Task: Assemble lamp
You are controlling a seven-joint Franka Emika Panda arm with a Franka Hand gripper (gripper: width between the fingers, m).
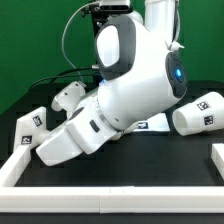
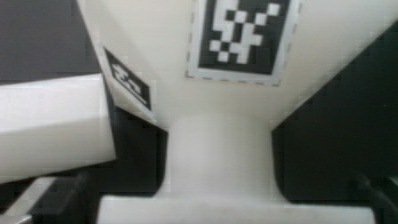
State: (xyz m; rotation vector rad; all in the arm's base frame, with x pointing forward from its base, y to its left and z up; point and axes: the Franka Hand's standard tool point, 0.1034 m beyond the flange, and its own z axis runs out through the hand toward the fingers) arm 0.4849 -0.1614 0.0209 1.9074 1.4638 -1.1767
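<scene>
**White lamp parts loose, arm low at left**

The white angular base block (image 1: 30,122) sat on the black table (image 1: 130,172) at the exterior view's left. The small rounded bulb (image 1: 68,97) lay near it. The gripper (image 1: 45,150) hung low beside the block; it was open. The shade (image 1: 197,112) lay on its side, well apart at the right. In the wrist view, a tagged white part (image 2: 222,120) filled the frame.

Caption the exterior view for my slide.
Panda arm bent low over the black table; lamp shade lies on its side at the exterior view's right.
</scene>
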